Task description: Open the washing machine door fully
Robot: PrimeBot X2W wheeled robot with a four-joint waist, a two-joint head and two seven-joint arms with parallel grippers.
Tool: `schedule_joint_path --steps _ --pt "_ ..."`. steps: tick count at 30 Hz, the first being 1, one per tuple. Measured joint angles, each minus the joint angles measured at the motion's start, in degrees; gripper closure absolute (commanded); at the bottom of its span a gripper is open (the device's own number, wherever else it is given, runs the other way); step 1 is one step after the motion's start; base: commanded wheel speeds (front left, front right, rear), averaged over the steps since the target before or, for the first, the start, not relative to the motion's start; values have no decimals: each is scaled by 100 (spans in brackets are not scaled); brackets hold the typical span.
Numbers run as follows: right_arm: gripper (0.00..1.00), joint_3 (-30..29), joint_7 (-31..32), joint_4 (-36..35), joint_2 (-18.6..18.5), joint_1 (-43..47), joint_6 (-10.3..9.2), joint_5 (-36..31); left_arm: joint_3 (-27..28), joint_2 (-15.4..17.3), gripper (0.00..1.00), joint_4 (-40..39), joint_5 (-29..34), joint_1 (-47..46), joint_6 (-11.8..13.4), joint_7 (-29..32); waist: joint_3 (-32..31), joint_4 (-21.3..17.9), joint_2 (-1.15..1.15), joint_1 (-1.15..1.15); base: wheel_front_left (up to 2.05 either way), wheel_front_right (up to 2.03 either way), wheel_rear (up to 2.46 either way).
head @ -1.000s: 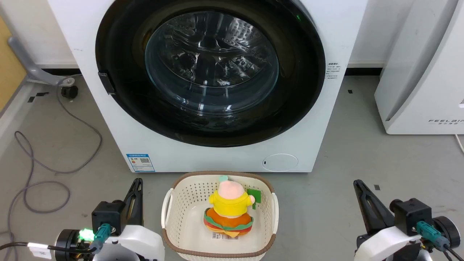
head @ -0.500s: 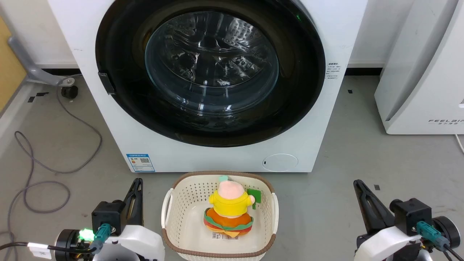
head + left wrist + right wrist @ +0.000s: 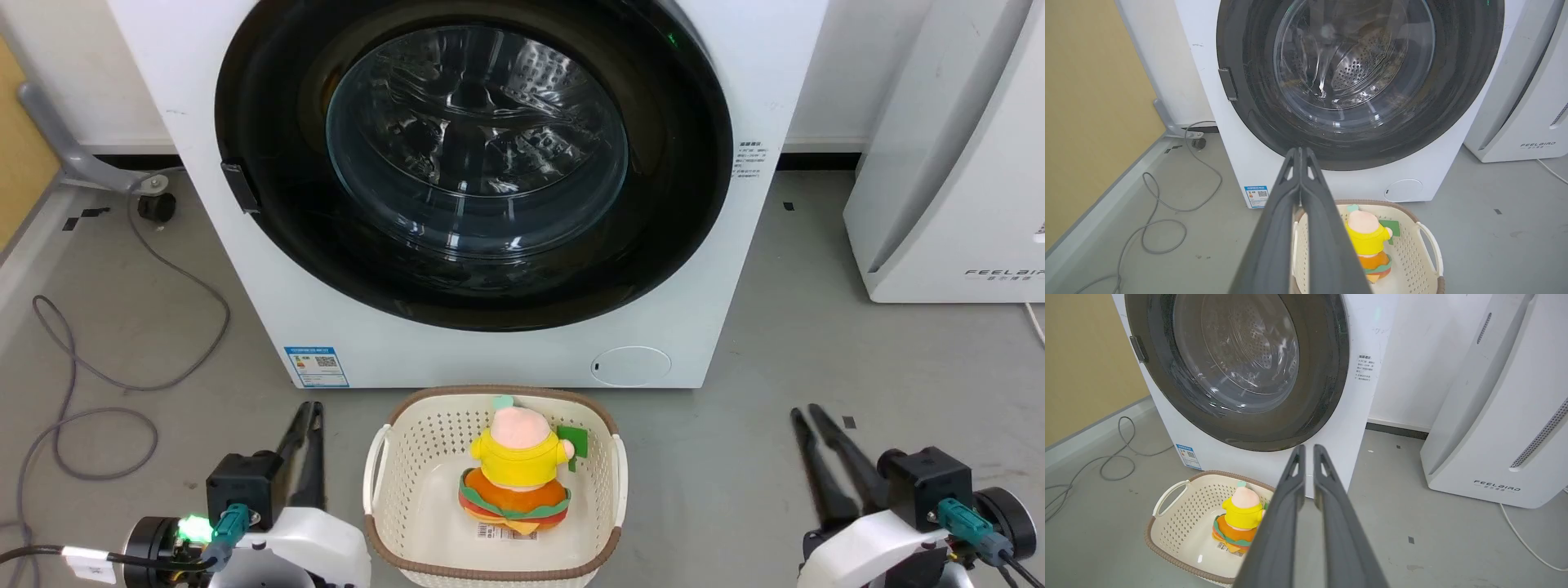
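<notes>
Still closed, the washing machine door shows glossy black round plastic.

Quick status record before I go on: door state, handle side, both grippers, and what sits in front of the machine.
door: washing machine door shut against the washing machine
handle: dark tab on the door's left edge
left gripper: fingers together, holding nothing, short of the door
right gripper: fingers slightly apart, holding nothing
in front: basket with plush toy inside
</notes>
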Motion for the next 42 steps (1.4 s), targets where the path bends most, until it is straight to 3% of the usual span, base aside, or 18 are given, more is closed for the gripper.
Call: schedule_joint_path --steps 11,12,13,23,42 --pt "0 16 -62 133 -1 0 0 67 -93 -1 0 120 -42 -1 0 -66 -2 -17 0 0 0 0 0" --pt "43 18 -70 149 -1 0 0 77 -103 -1 0 132 -53 -1 0 -88 -2 -19 0 0 0 0 0" --pt "100 19 -99 165 -1 0 0 98 -107 -1 0 144 -54 -1 0 -105 -2 -20 0 0 0 0 0" --pt "100 19 -222 274 -1 -1 0 305 -177 -1 0 249 -125 -14 1 -216 2 -37 0 1 0 0 0" --pt "100 -131 -424 471 0 -411 0 2714 -316 -2 0 357 -258 -122 19 -437 117 -33 0 1 0 0 0"
